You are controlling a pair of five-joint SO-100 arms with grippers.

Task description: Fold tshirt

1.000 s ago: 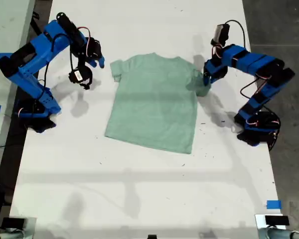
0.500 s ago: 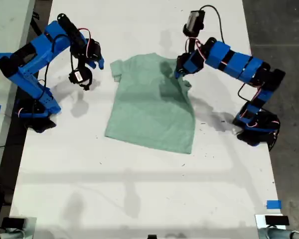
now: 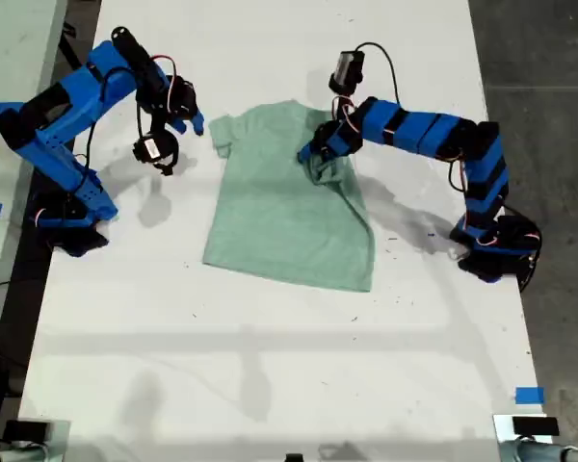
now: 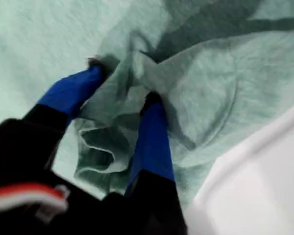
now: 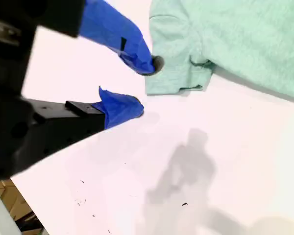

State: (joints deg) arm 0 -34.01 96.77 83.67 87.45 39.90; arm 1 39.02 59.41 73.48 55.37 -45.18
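White table (image 3: 270, 366), grey floor (image 3: 549, 58); first end effector (image 4: 122, 85) open over tshirt (image 3: 289, 207); second end effector (image 5: 139, 85) wide

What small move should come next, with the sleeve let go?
Probably draw my first end effector away from it. My first end effector is open over a bunched sleeve of the tshirt, laid on the chest with the fold unfinished. My second end effector hangs open beside the other sleeve.
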